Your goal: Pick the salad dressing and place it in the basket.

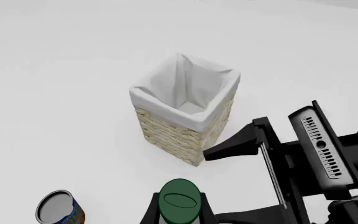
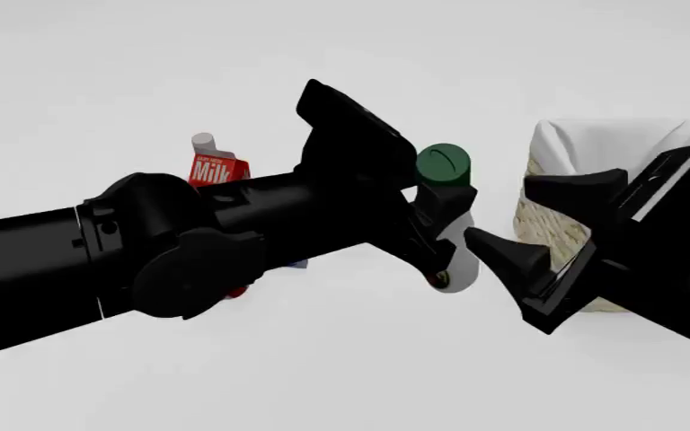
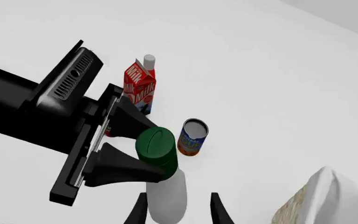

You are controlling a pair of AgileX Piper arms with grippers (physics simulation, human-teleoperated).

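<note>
At centre of the front view, the left gripper (image 2: 444,235) pinches the white green-capped salad dressing bottle (image 2: 446,168), lifted beside the lined straw wicker basket (image 2: 614,144). The right gripper (image 2: 557,235) has its jaws spread.

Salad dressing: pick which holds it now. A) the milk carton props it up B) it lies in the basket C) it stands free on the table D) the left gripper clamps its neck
D: the left gripper is shut on the salad dressing just under its green cap; the basket holds nothing.
</note>
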